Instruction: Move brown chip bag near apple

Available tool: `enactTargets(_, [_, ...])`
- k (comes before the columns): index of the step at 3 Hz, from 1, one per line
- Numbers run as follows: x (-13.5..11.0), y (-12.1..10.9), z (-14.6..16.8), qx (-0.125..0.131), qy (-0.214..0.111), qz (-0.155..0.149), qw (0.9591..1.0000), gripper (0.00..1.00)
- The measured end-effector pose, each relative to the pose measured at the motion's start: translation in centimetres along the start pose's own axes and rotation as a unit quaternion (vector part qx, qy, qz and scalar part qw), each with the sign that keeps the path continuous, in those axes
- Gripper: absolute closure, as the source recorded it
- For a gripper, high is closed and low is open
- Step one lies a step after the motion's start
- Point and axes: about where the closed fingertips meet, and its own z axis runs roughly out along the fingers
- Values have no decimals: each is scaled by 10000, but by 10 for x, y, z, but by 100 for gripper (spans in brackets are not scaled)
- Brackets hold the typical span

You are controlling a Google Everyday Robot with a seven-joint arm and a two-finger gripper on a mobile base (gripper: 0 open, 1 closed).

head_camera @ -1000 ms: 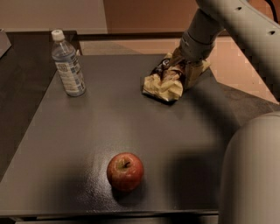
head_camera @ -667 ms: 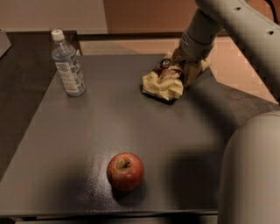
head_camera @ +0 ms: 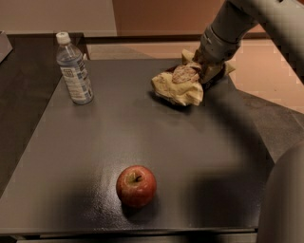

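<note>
Currently the gripper (head_camera: 205,72) is reaching down near the desk's (head_camera: 190,156) far right corner, clamping the crumpled brown chip bag (head_camera: 179,85). The apple (head_camera: 136,185) is sitting well apart, near the front edge. A water bottle (head_camera: 74,69) is standing near the far left corner.

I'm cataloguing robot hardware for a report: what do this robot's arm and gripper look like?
The arm is a smooth, rounded, pale grey tube; its wrist segment is a darker grey cylinder. The gripper, at the far right of the table by the brown chip bag, looks dark and is mostly hidden. No cables or markings show.
</note>
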Motion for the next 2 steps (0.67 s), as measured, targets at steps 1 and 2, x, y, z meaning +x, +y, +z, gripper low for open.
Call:
enactTargets(1, [-14,9,-27,267,-151,-2,9995,100])
enactTargets(2, [-37,21,-53,515,-256,-112,9983,100])
